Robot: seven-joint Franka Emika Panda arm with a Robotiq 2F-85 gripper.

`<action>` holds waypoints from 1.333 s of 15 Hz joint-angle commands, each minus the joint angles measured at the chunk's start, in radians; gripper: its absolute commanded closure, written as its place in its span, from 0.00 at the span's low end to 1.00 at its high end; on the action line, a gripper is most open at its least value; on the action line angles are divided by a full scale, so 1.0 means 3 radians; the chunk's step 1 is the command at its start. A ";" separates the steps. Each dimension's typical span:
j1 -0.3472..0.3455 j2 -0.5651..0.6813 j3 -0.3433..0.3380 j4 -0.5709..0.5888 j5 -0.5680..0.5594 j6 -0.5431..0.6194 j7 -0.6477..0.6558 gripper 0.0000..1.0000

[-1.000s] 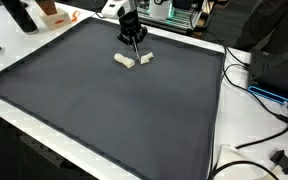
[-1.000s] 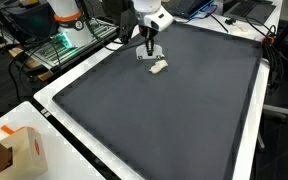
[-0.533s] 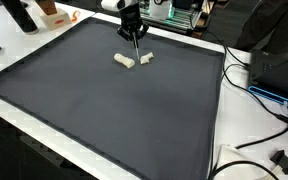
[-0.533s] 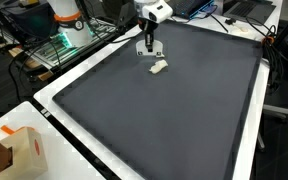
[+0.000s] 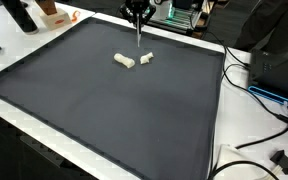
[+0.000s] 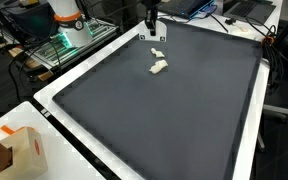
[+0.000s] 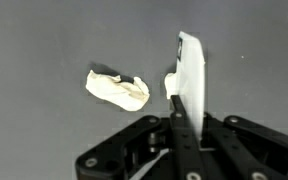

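Gripper (image 5: 137, 17) pinches a white plate (image 7: 189, 75) above a crumpled wad (image 7: 117, 90).

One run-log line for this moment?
gripper: shut, hovering over mat | white wad, second wad: lying apart on mat | contact: white plate in gripper

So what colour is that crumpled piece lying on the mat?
The crumpled piece is cream-white against the dark grey mat. It shows best in the wrist view.

No legible text, label, brand or number is showing in any view. The tan cardboard box (image 6: 19, 150) is carrying an orange mark, but it is reading too small to make out.
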 commanded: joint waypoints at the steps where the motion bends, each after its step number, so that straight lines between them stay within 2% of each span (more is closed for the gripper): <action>1: 0.0092 -0.0270 -0.0068 0.0005 -0.0148 -0.0259 0.0507 0.99; 5: 0.0118 -0.0392 -0.0063 0.0134 -0.0183 -0.0502 0.0805 0.99; 11: 0.0126 -0.0466 -0.0048 0.0315 -0.0329 -0.0800 0.0962 0.99; 12: 0.0152 -0.0402 -0.0080 0.0298 -0.0218 -0.0679 0.0853 0.96; 17: 0.0150 -0.0412 -0.0077 0.0337 -0.0267 -0.0717 0.0894 0.96; 18: 0.0150 -0.0412 -0.0077 0.0337 -0.0267 -0.0718 0.0895 0.99; 20: 0.0144 -0.0397 -0.0134 0.0274 -0.0158 -0.0554 0.0796 0.99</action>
